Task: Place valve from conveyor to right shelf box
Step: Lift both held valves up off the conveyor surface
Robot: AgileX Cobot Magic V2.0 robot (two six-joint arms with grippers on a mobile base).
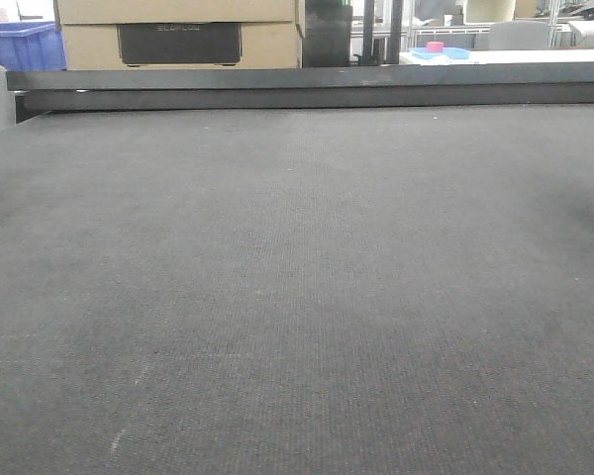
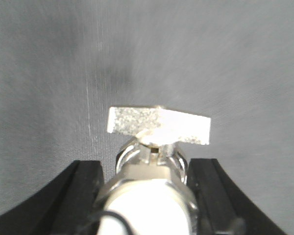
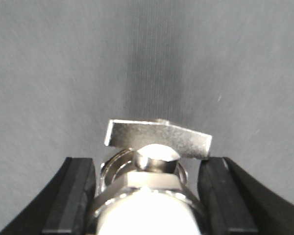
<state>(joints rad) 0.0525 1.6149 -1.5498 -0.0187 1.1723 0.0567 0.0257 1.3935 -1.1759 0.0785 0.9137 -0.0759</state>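
The conveyor [image 1: 297,277], a wide dark grey woven belt, fills the front view, and no valve or gripper shows on it there. In the left wrist view a shiny metal valve [image 2: 158,126] with a flat T-handle sits between the black fingers [image 2: 85,186] of my left gripper [image 2: 147,165], which is shut on its body. The right wrist view shows the same kind of valve [image 3: 159,137], with my right gripper [image 3: 147,164] shut on it above a grey surface. The right shelf box is out of view.
A dark metal rail [image 1: 307,84] runs along the belt's far edge. Behind it stand stacked cardboard boxes [image 1: 178,35], a blue crate [image 1: 20,45] at far left and a blue tray with a pink object [image 1: 436,47] on a white table.
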